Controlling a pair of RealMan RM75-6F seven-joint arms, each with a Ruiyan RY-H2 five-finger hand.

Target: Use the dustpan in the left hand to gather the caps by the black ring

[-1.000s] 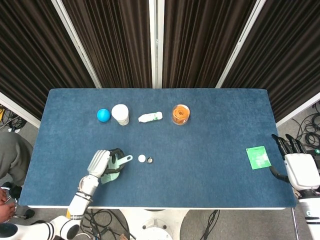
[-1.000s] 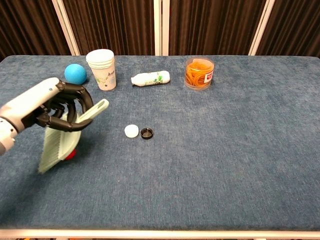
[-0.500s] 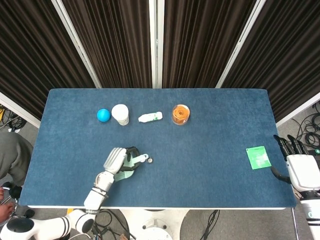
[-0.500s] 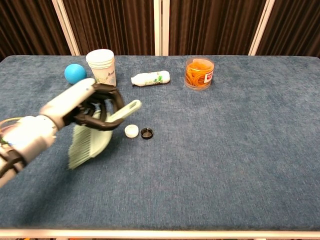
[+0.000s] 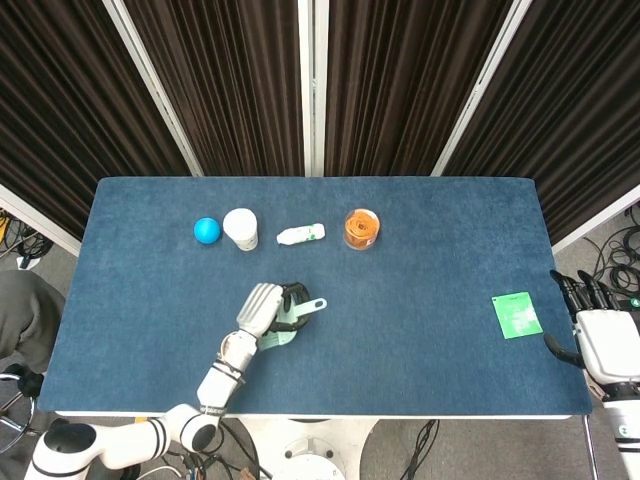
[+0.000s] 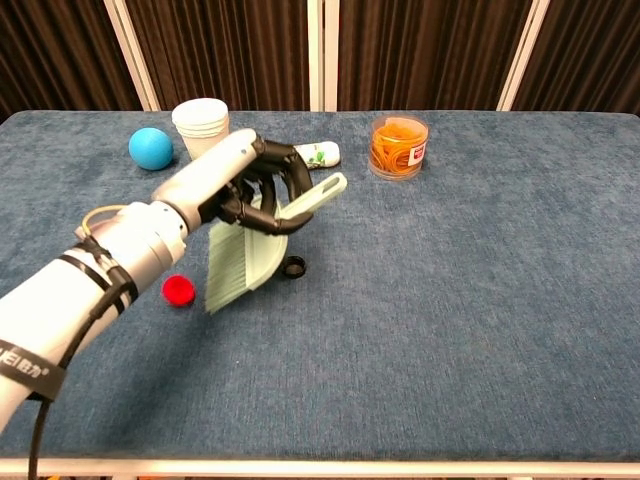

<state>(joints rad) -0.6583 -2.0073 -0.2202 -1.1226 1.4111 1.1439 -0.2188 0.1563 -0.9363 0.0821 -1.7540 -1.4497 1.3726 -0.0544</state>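
Observation:
My left hand (image 6: pixel 243 187) grips the handle of a pale green dustpan (image 6: pixel 243 262), whose blade hangs tilted just left of the black ring (image 6: pixel 293 266). The white cap is hidden behind the dustpan. A red cap (image 6: pixel 179 290) lies on the cloth to the left, below my forearm. In the head view the left hand (image 5: pixel 263 307) and dustpan (image 5: pixel 292 323) cover the ring and caps. My right hand (image 5: pixel 602 338) rests off the table's right edge with its fingers apart and nothing in it.
Along the back stand a blue ball (image 6: pixel 151 147), a paper cup (image 6: pixel 199 117), a lying white bottle (image 6: pixel 322 153) and a jar of orange bands (image 6: pixel 399 146). A green card (image 5: pixel 516 315) lies near the right edge of the blue table (image 5: pixel 430 290).
My left hand has carried the dustpan rightward to the ring. The red cap, earlier behind the dustpan, now shows; the white cap has gone out of sight. The right hand barely moved.

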